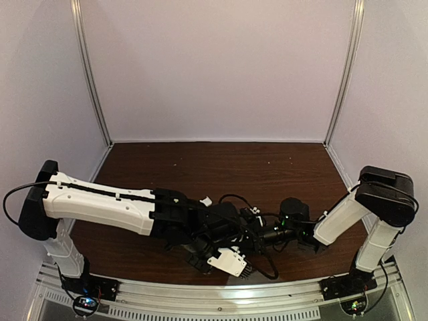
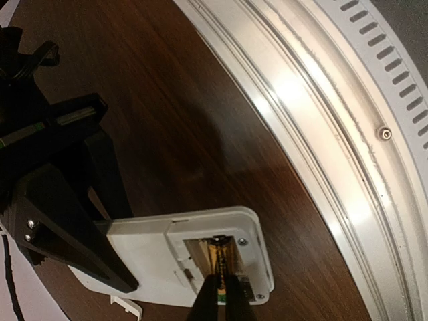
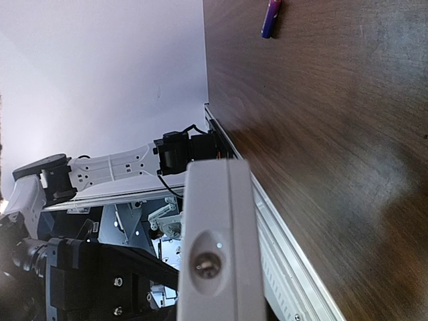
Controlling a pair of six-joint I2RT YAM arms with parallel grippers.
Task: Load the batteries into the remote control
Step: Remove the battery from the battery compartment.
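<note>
Pressing gold battery (image 2: 219, 254) into open bay (image 2: 198, 250) of remote (image 2: 144, 249) with left tool (image 2: 221, 299) pressed together; risks skewing it out, or twisting remote clamped by right tool (image 2: 107, 253) over table (image 2: 167, 100); blue battery (image 3: 270, 17) loose on table.

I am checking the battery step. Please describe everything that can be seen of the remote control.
The remote control is a small white plastic rectangle with rounded corners, back towards the left wrist camera. Its battery compartment is open, cover off, with a gold battery lying in one slot. The right fingers clamp the opposite end; the left fingers press on the battery's near end. It is near the front edge of the table; whether it rests there is unclear.
</note>
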